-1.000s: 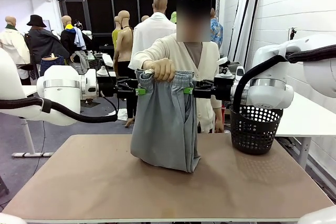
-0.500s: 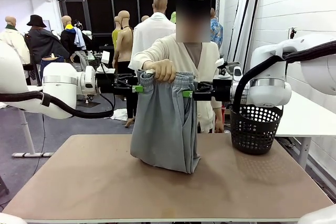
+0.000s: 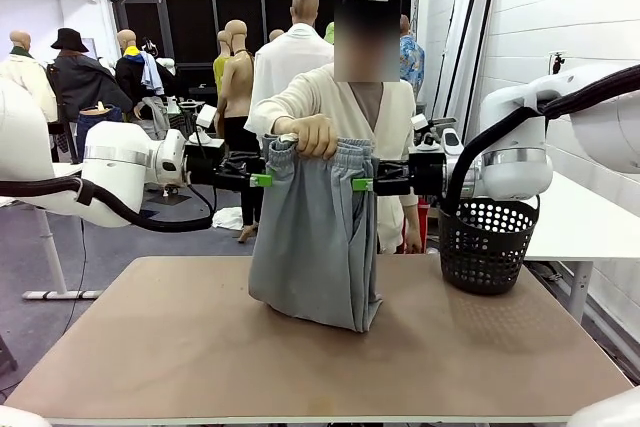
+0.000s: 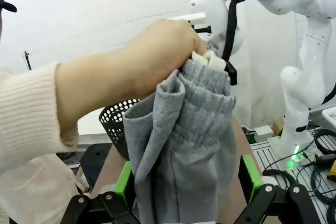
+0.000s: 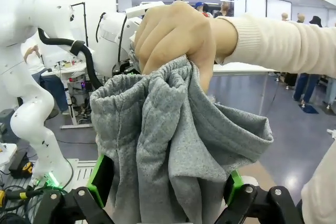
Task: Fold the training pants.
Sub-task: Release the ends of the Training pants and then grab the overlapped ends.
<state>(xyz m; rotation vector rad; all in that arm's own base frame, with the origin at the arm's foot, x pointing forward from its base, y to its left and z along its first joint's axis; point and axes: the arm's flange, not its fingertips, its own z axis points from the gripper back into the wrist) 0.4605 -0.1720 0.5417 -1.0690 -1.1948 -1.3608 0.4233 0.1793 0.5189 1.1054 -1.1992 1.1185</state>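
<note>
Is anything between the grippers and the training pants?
Nothing visible does. The training pants hang from the person's hand, and the left gripper and right gripper stand open at the waistband's sides.

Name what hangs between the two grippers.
The pants, bunched at the waistband in the person's hand, hang between the left gripper and right gripper; front view.

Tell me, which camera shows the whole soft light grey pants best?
The front view. There the light grey jersey training pants hang full length from the person's hand down to the brown table. Both wrist views are close-ups of the bunched waistband under that hand; the legs are cut off.
</note>
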